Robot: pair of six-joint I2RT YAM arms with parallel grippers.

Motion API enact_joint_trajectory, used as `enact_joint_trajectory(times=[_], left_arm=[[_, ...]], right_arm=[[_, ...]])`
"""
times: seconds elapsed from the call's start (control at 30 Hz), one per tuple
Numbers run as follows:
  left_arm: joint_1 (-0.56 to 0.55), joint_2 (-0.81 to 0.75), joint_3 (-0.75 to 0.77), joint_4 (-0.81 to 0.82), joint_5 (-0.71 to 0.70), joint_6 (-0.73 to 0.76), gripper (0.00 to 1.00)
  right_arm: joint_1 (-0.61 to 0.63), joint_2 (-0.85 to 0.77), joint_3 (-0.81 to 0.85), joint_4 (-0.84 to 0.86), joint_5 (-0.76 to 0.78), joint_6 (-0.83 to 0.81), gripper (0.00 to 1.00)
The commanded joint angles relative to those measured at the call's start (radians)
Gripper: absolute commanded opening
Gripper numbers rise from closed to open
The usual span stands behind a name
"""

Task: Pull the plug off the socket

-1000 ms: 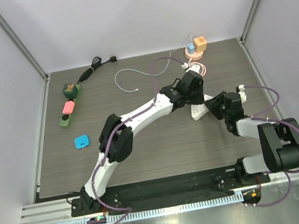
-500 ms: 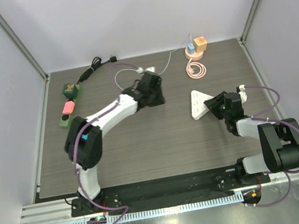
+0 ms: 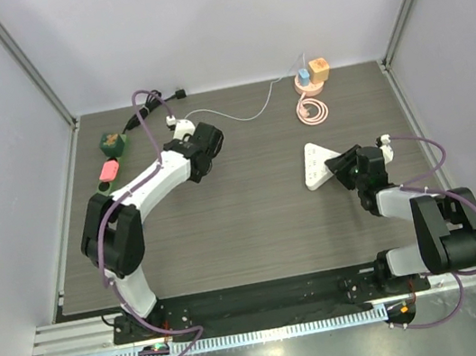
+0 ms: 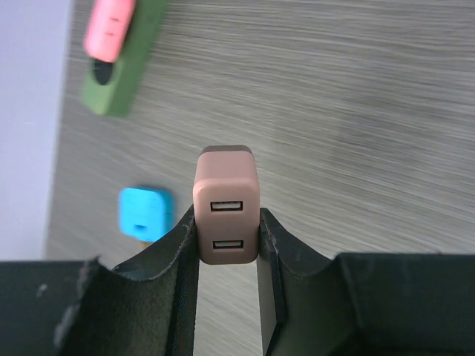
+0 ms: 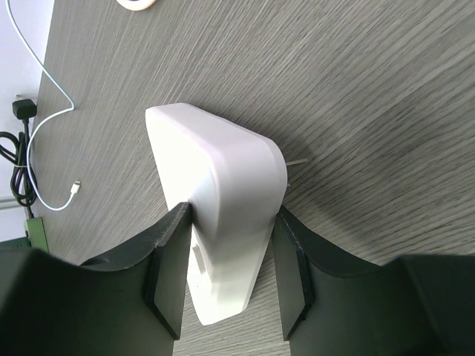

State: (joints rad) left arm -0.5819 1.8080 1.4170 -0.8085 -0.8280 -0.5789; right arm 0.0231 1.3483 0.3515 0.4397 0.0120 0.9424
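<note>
Left gripper (image 4: 226, 231) clamps the plug (image 4: 225, 182), well apart from socket (image 3: 314, 165).

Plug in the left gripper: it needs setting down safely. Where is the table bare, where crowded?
Bare: the wide middle of the table, between the left arm and the white socket in the right gripper. Crowded: the left edge with the green strip and blue adapter, the far edge with the white cable and pink coil.
</note>
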Motion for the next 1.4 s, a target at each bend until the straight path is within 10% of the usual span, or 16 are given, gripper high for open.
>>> enact_joint_trajectory(times=[0.0,0.9,1.07,1.37], left_arm=[[0.023,-0.010,-0.024,-0.031,-0.220,0.063,0.00],[0.320,0.243,0.062,-0.009,-0.114,0.107,0.12],[0.320,0.199,0.047,-0.011,-0.122,0.060,0.64],[0.288,0.103,0.037,-0.018,0.006,0.030,0.85]], right_arm=[[-0.011,0.031,-0.037,-0.206,0.128,-0.085,0.01],[-0.060,0.035,-0.045,-0.191,0.089,-0.088,0.01],[-0.061,0.037,-0.046,-0.183,0.088,-0.085,0.01],[-0.068,0.038,-0.048,-0.182,0.083,-0.080,0.01]])
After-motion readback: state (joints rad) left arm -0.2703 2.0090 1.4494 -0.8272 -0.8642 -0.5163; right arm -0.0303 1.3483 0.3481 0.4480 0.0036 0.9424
